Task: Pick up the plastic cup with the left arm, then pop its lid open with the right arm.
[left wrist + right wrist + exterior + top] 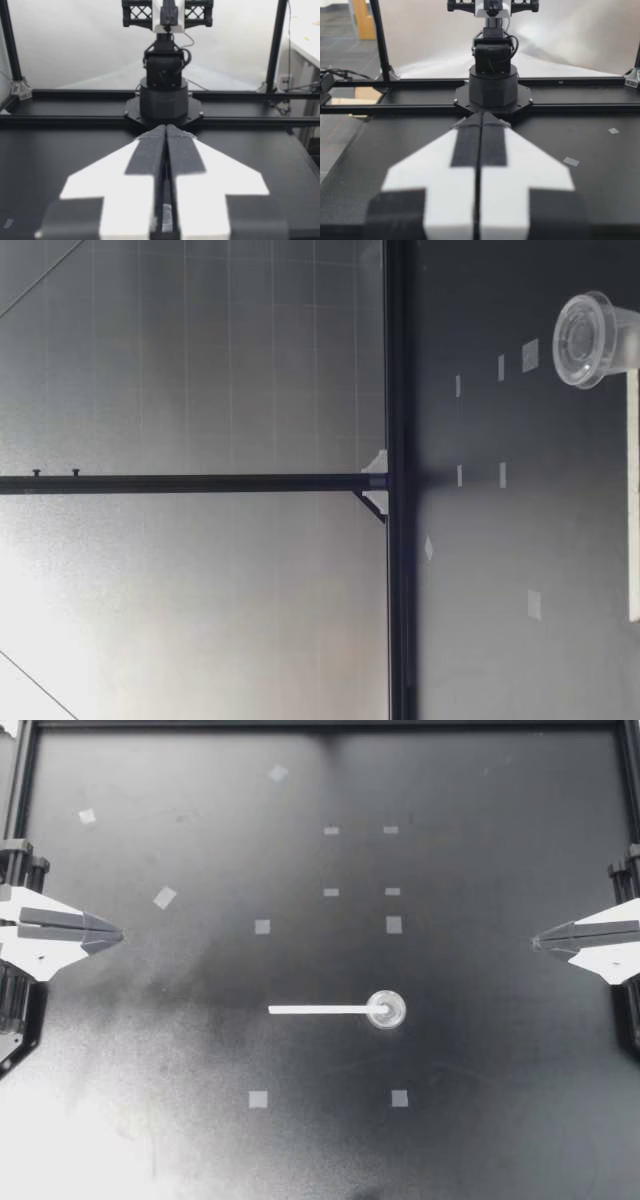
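- Table (500, 1120) — dark, with the cup near its middle.
- Left gripper (115, 933) — fingers pressed together, empty, well apart from the cup.
- Right gripper (538, 942) — closed too, empty, nearer the cup.
- Stick (325, 1009) — flat, one end at the cup, long axis running toward the left gripper's side.
- Cup (386, 1009) — small, clear.

white tapered end effectors (118, 933) (536, 941), dark tape strips

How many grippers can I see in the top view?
2: the left gripper at the table's left edge, the right gripper at its right edge. Both are partly visible.
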Motion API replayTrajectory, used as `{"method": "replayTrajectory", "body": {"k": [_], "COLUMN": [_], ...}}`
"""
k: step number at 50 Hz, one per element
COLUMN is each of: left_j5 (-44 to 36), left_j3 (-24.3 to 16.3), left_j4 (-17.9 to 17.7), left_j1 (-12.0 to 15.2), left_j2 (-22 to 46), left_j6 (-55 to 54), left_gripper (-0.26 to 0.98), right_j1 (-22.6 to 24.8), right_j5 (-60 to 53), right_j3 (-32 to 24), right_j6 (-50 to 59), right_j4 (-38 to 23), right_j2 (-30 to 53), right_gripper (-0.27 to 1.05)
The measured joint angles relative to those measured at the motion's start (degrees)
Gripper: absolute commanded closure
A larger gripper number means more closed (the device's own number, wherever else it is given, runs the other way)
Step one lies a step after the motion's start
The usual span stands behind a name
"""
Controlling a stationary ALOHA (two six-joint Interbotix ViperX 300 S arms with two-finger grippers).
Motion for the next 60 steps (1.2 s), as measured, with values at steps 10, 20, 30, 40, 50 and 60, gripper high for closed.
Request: {"method": "replayTrajectory", "body": {"k": [10,20,30,40,50,60], "left_j5": [0.97,6.24,1.32,-7.29,-8.53,-8.70], "left_j3": [-1.32,-7.82,-12.57,-14.15,-17.49,-19.42], "left_j4": [0.00,0.00,0.00,0.00,0.00,0.09], "left_j1": [0.26,4.22,4.13,4.13,4.22,4.22], "left_j2": [1.32,14.59,31.46,43.77,53.17,58.62], "left_j6": [0.62,0.79,0.70,-0.88,-1.93,-2.29], "left_gripper": [0.85,0.85,0.85,0.80,0.59,0.25], "right_j1": [0.00,-1.76,-1.93,-1.93,-1.93,-1.58], "right_j5": [5.36,18.63,20.83,14.24,8.61,5.54], "right_j3": [-2.99,-10.55,-12.22,-8.53,-4.75,-5.27], "right_j6": [1.32,2.81,5.01,8.61,12.83,13.54], "right_j4": [1.41,1.85,1.85,1.93,2.02,2.02], "right_j2": [0.70,8.35,16.44,18.11,20.92,30.32], "right_gripper": [0.92,0.92,0.92,0.92,0.92,0.92]}}
